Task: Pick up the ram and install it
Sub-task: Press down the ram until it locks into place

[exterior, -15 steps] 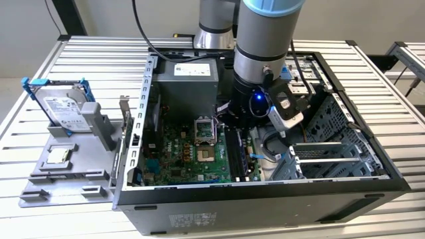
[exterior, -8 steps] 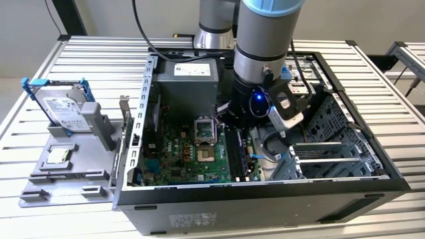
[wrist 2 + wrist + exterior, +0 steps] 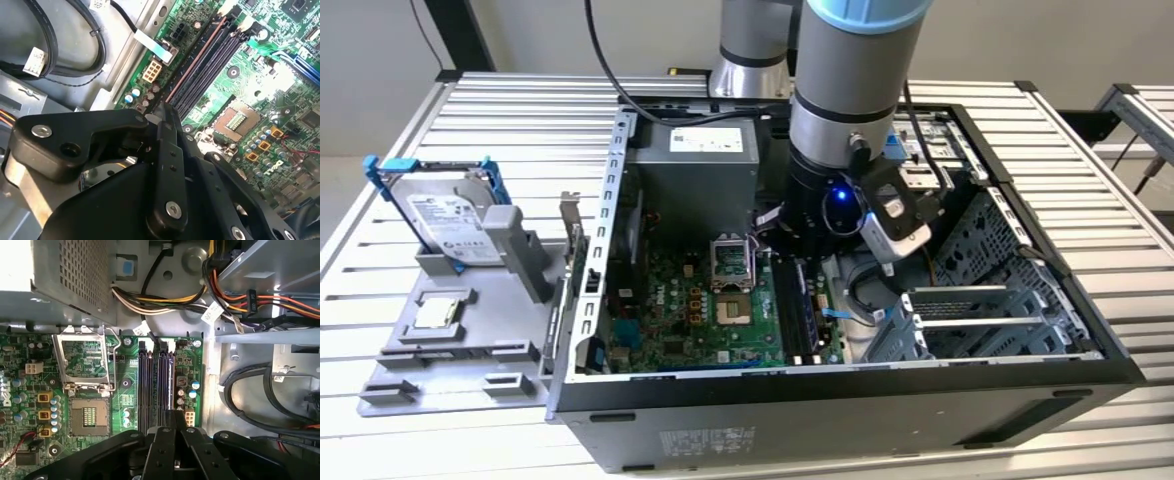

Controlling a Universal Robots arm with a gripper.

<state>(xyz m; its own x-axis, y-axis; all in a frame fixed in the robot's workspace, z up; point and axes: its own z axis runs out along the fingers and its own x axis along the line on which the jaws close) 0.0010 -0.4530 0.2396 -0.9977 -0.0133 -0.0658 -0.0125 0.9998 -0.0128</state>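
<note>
The ram (image 3: 195, 60) shows edge-on as a thin brownish line lying along the memory slot nearest the case wall, on the green motherboard (image 3: 707, 320). In the first wrist view the ram (image 3: 171, 385) is a pale thin strip in that same slot. My gripper (image 3: 167, 106) is down inside the open computer case (image 3: 587, 300). Its black fingers are pressed together around the middle of the stick, whose edge runs straight into the fingertips. The gripper (image 3: 175, 414) hides part of the other slots, and I cannot tell how deep the stick sits. In the exterior view the gripper (image 3: 798, 250) hangs over the slots (image 3: 807, 310).
An open processor socket (image 3: 89, 415) lies beside the slots. The power supply (image 3: 700, 170) and bundled cables (image 3: 250, 390) crowd the case's far side and drive cage. Outside, on the exterior view's left, a grey tray (image 3: 400, 385) holds a hard drive (image 3: 447, 215) and a processor chip (image 3: 438, 312).
</note>
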